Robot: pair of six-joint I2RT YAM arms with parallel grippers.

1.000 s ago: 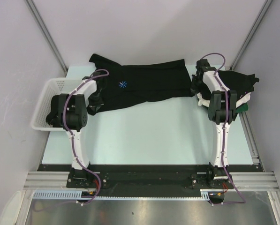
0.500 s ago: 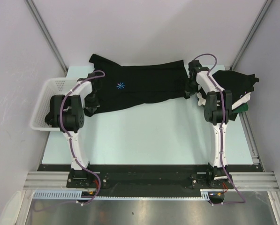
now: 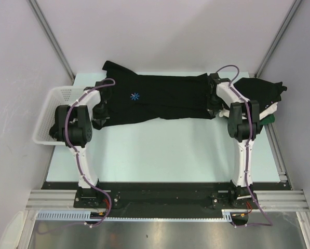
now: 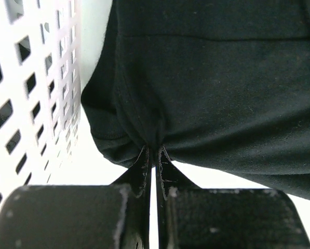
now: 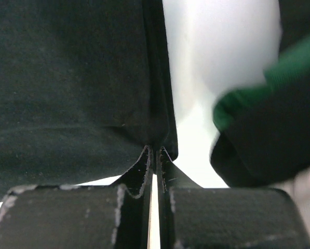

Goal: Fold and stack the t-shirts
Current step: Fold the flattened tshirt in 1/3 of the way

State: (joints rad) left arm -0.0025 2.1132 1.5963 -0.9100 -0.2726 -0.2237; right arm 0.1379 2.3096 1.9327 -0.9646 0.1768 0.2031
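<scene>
Left wrist: the left gripper [image 4: 153, 153] is pinched tight on a gathered edge of the black t-shirt [image 4: 217, 93], which spreads ahead and to its right; the white basket [image 4: 35, 104] stands just left.
Right wrist: the right gripper [image 5: 155, 151] is clamped on the shirt's edge, cloth ahead-left, stacked t-shirts [image 5: 258, 129] ahead-right.
Top external: the shirt stretches between both grippers on the table [image 3: 165, 150].
</scene>
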